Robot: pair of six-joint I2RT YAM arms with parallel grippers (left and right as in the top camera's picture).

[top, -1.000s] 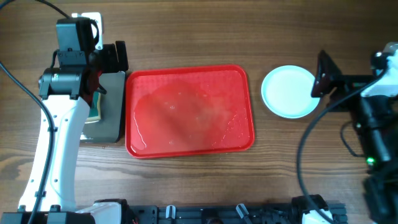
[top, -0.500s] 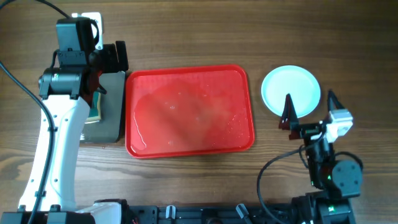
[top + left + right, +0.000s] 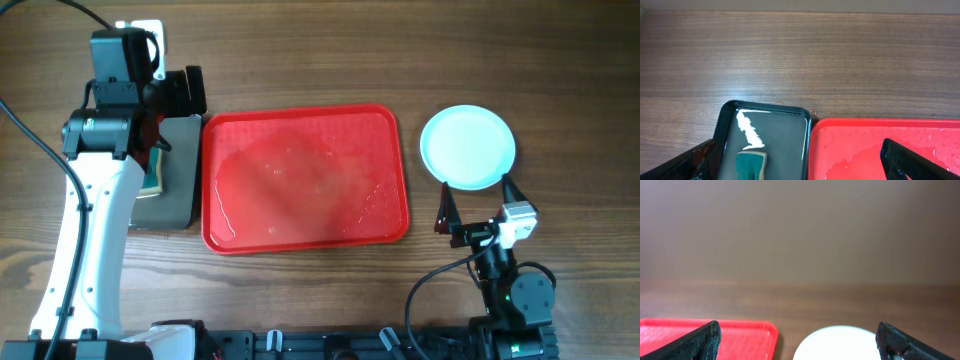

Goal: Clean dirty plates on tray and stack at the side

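Note:
The red tray [image 3: 305, 120] lies mid-table with no plates on it, only a wet film. It also shows in the left wrist view [image 3: 875, 145] and the right wrist view [image 3: 740, 335]. A pale mint plate [image 3: 467, 147] lies on the table to the tray's right; I cannot tell how many are stacked there. It shows in the right wrist view [image 3: 840, 344]. My right gripper [image 3: 478, 207] is open and empty, just in front of the plate. My left gripper [image 3: 176, 92] is open and empty above the grey pan's far end, with its fingertips at the bottom edge of the left wrist view [image 3: 800, 167].
A dark grey metal pan [image 3: 178, 170] sits against the tray's left side, holding a green sponge [image 3: 751, 165] and a white smear [image 3: 747, 129]. A white piece at the back left is part of the left arm.
The right arm has pulled back from beside the plate towards the table's front edge and folded down. The plate now lies fully uncovered. The left arm has not moved.

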